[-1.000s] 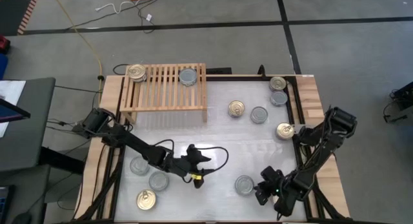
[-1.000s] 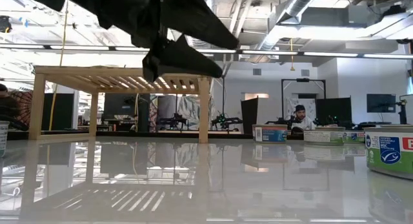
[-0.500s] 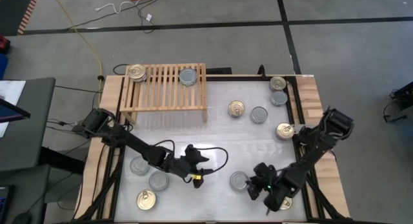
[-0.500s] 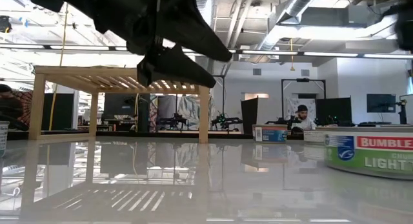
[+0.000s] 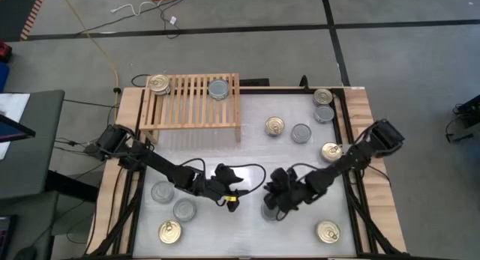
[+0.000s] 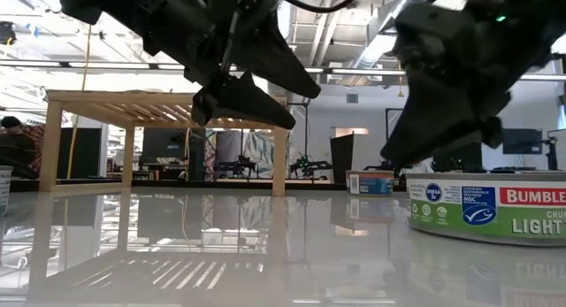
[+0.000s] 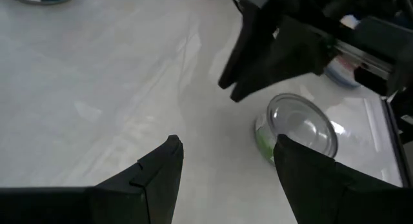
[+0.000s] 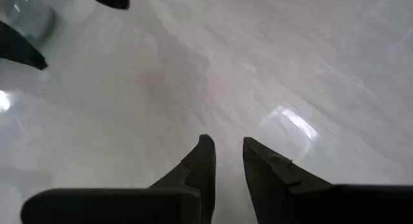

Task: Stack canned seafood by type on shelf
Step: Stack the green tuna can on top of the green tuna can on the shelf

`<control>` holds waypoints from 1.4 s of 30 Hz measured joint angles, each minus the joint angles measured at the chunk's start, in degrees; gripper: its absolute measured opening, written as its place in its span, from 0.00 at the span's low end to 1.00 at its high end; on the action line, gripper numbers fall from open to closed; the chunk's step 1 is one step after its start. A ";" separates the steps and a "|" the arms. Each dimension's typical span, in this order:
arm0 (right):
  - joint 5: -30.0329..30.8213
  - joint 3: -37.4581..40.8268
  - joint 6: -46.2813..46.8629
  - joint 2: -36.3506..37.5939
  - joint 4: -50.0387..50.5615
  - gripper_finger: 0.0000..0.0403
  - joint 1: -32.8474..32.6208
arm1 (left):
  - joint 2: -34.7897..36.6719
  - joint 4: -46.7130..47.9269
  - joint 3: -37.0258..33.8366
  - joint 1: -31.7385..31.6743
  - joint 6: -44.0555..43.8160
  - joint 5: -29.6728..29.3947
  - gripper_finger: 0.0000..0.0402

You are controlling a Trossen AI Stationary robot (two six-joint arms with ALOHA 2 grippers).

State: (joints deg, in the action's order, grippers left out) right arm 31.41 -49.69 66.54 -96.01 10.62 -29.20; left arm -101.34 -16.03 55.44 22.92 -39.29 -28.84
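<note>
Canned seafood lies scattered over the white table (image 5: 247,151); two tins sit on the shelf (image 5: 191,103), a gold-topped tin (image 5: 158,84) at one end and a silver-topped tin (image 5: 218,88) towards the other. Left hand (image 5: 231,202) hovers mid-table, fingers apart, empty. Right hand (image 5: 271,206) sits just beside a green-labelled tin (image 7: 298,130), fingers narrowly parted, gripping nothing.

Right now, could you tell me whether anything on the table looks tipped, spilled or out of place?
Nothing stands out. Two cans sit upright on the shelf, the rest upright on the table. The right gripper is beside a silver can, not holding it.
</note>
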 joint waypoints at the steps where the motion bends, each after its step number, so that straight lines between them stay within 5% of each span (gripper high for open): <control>1: -1.70 0.00 -1.24 0.04 0.04 0.26 0.56 | 0.00 0.50 0.00 0.00 0.00 0.01 0.57; 5: -6.47 0.00 -3.86 0.42 0.05 0.26 0.57 | 0.00 2.32 0.00 0.00 -0.41 0.01 0.57; 26: -6.72 0.00 1.36 0.08 3.90 0.45 -6.93 | 0.00 3.19 0.00 -0.87 0.44 0.00 0.57; 42: -6.18 -0.19 -5.39 -6.34 -7.72 0.27 0.17 | 0.00 2.94 -0.02 -0.90 0.45 0.00 0.57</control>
State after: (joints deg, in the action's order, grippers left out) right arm 25.23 -49.89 61.14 -102.35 2.90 -29.03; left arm -101.34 -13.08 55.42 22.02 -38.84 -28.84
